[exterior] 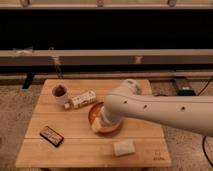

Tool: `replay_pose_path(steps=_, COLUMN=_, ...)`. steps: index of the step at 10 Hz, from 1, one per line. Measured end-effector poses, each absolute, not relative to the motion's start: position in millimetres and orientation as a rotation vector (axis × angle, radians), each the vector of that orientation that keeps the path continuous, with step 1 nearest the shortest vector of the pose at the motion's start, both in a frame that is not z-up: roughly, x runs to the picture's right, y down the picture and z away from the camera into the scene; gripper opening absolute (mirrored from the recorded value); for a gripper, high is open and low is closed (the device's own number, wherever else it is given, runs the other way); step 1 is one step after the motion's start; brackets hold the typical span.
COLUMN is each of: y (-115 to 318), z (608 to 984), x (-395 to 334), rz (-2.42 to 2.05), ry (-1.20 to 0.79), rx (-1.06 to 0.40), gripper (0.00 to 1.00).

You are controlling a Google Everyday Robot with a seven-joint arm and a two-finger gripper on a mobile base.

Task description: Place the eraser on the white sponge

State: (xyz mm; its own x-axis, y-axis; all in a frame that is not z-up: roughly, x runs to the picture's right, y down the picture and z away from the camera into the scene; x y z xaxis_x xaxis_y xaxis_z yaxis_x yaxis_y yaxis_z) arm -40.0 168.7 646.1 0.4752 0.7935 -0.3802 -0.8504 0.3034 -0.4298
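Observation:
The eraser (51, 135), a flat dark block with an orange-red face, lies on the front left of the wooden table (75, 150). The white sponge (123, 148), a small pale block, lies near the front edge, right of centre. My gripper (104, 121) is at the end of the white arm, down over the orange bowl (111, 131) in the middle of the table. It is well right of the eraser and just behind and left of the sponge. The arm hides most of the bowl.
A white carton-like bottle (82, 99) lies on its side behind the bowl, with a white cup (60, 92) at the back left. A yellowish piece (95, 128) shows at the bowl's left rim. A dark shelf unit stands behind the table.

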Motion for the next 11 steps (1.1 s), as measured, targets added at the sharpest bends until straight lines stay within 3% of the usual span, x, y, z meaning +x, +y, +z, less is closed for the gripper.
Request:
replay_pose_path(steps=5, y=191, z=647, x=-181, rz=0.732, ry=0.068, rx=-0.612, gripper=0.70)
replay_pose_path(steps=11, y=219, z=705, x=-312, rz=0.516, ry=0.175, rx=-0.612, gripper=0.70)
